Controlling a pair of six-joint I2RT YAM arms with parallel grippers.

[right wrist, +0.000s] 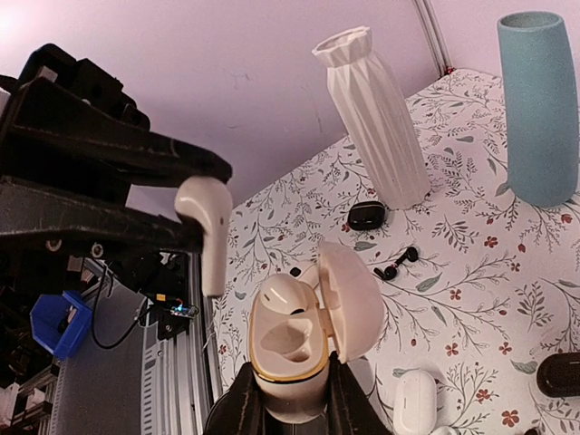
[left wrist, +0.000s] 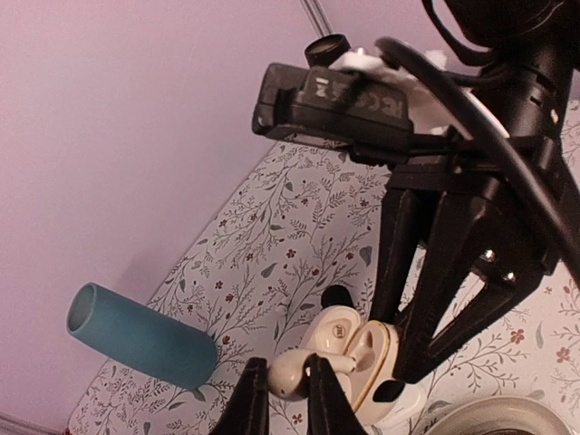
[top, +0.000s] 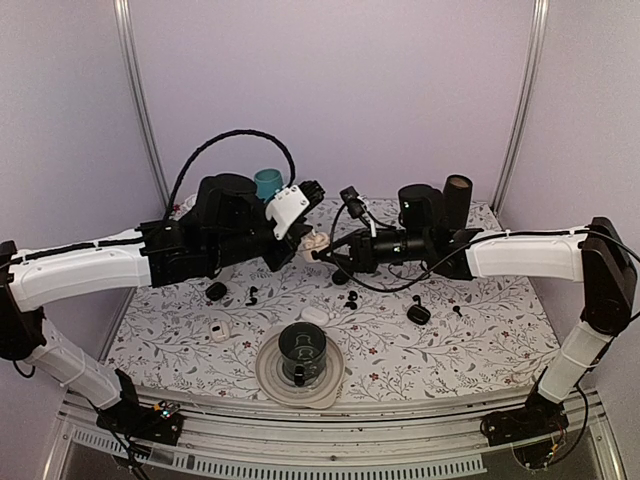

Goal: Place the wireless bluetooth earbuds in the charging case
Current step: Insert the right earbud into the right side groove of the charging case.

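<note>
My right gripper (right wrist: pixel 288 410) is shut on a cream charging case (right wrist: pixel 290 358), held above the table with its lid (right wrist: pixel 352 294) open. One cream earbud (right wrist: pixel 290 294) sits in the case beside an empty socket. My left gripper (left wrist: pixel 284 388) is shut on a second cream earbud (left wrist: pixel 292 372), stem toward the case (left wrist: pixel 362 349), just short of it. In the right wrist view this earbud (right wrist: pixel 207 227) hangs up and left of the case. In the top view both grippers meet at the case (top: pixel 316 243). Tiny black earbuds (right wrist: pixel 397 263) lie loose on the table.
A black cup (top: pixel 302 350) stands on a round plate (top: pixel 268 378) at front centre. Black cases (top: pixel 216 291) (top: pixel 419 314), white cases (top: pixel 220 330) (top: pixel 315 315) and black earbuds (top: pixel 350 298) lie around. A teal vase (right wrist: pixel 539 109) and white vase (right wrist: pixel 376 118) stand behind.
</note>
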